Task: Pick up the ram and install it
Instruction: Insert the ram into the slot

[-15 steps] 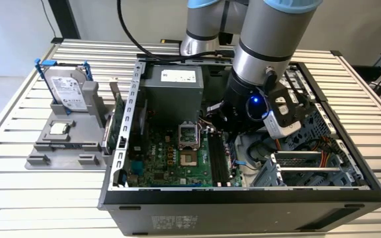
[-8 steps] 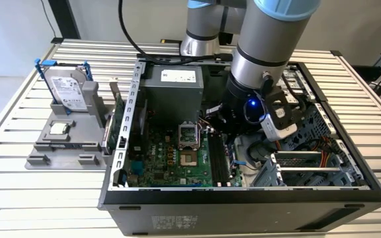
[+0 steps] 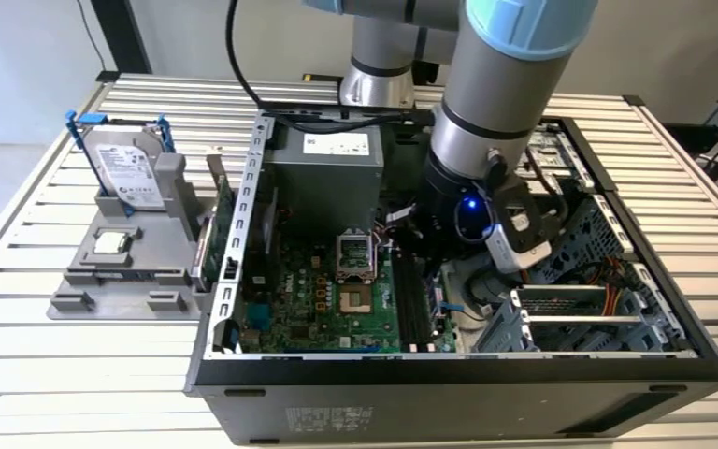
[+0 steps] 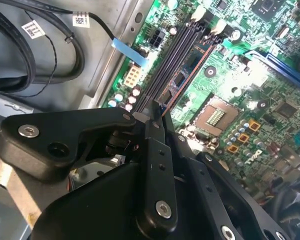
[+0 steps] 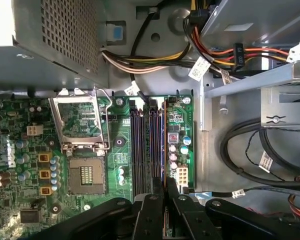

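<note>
Soft, even light fell on the slatted table (image 3: 10,355) in the exterior view. The arm (image 3: 496,103) shaded the inside of the computer case (image 3: 459,402), and a blue lamp (image 3: 469,202) glowed at its wrist. In the second wrist view, glare bleached patches of the motherboard (image 4: 250,75), and the ram (image 4: 185,70) stood dark against it. The gripper (image 4: 157,112) was a near-black mass in both wrist views. In the first wrist view, one corner of the power supply (image 5: 55,45) burned white.
</note>
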